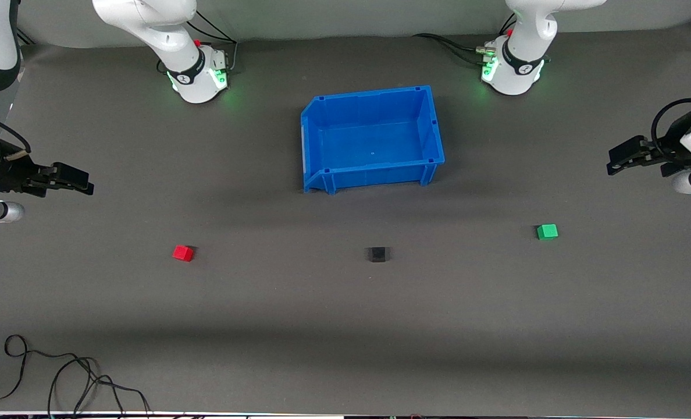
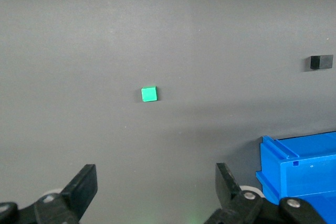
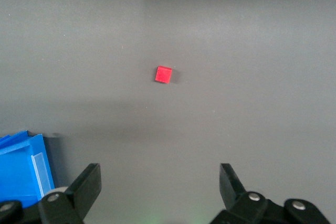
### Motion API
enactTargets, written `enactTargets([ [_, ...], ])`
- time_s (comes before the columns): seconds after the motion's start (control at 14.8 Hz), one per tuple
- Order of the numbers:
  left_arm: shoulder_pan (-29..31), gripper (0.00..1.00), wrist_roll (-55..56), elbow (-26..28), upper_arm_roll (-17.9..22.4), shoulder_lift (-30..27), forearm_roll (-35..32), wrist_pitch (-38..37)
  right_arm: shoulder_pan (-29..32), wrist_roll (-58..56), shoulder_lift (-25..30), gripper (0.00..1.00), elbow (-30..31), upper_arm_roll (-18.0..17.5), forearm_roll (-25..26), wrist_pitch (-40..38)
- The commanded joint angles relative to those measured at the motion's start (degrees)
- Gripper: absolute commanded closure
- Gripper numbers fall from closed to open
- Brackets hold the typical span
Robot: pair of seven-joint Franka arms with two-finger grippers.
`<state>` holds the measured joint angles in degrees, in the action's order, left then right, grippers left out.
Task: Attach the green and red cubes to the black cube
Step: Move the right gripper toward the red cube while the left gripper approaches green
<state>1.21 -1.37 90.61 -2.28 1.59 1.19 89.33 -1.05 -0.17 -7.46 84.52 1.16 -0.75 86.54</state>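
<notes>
The red cube [image 1: 183, 252] lies on the dark grey mat toward the right arm's end; it also shows in the right wrist view [image 3: 163, 74]. The black cube [image 1: 377, 254] lies mid-table, nearer the front camera than the blue bin, and shows in the left wrist view [image 2: 321, 62]. The green cube [image 1: 547, 231] lies toward the left arm's end and shows in the left wrist view [image 2: 149, 94]. My right gripper [image 1: 84, 183] [image 3: 160, 182] is open and empty, up in the air at the right arm's end. My left gripper [image 1: 613, 163] [image 2: 157, 182] is open and empty at the left arm's end.
A blue bin [image 1: 372, 138], empty, stands between the two arm bases, farther from the front camera than the cubes; it also shows in the left wrist view [image 2: 299, 174] and the right wrist view [image 3: 23, 166]. Loose black cables [image 1: 60, 378] lie at the mat's near edge.
</notes>
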Motion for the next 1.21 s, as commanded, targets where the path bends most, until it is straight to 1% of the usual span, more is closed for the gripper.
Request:
enactTargets([
  [0.0,0.02,0.0,0.14,-0.61,-0.09,-0.19,-0.75,-1.26,-0.17,-1.32,0.17,0.0,-0.4,0.43,-0.83,-0.5],
  [0.27,0.02,0.0,0.23,-0.61,-0.09,-0.19,-0.75,-1.35,-0.53,-0.01,-0.36,0.0,-0.49,0.43,-0.39,0.29],
  [0.4,0.02,0.0,0.4,-0.61,-0.09,-0.36,-0.49,-1.44,-0.35,5.94,-0.89,0.0,-0.41,0.34,-0.48,1.7],
  [0.54,0.19,0.0,0.84,-0.7,0.08,-0.54,-0.22,-1.53,-0.61,7.64,-2.03,0.0,-0.4,0.25,-0.66,1.7],
  [0.61,0.72,0.0,2.93,-0.7,0.52,-0.54,0.21,-1.96,-0.62,8.78,-2.47,0.0,-0.4,0.25,-0.83,1.7],
  [0.94,0.99,0.0,21.64,-1.14,0.79,-0.45,0.57,-3.81,0.0,10.19,-4.84,0.0,-0.4,0.34,-0.66,1.53],
  [1.01,1.25,0.0,26.72,-1.14,0.96,-0.27,0.66,-3.64,0.35,11.85,-5.37,0.0,-0.32,0.43,-0.57,1.53],
  [1.15,1.34,0.0,34.82,-1.32,1.05,0.08,1.62,-3.29,0.44,19.38,-6.07,0.0,-0.4,0.51,-0.57,1.53],
])
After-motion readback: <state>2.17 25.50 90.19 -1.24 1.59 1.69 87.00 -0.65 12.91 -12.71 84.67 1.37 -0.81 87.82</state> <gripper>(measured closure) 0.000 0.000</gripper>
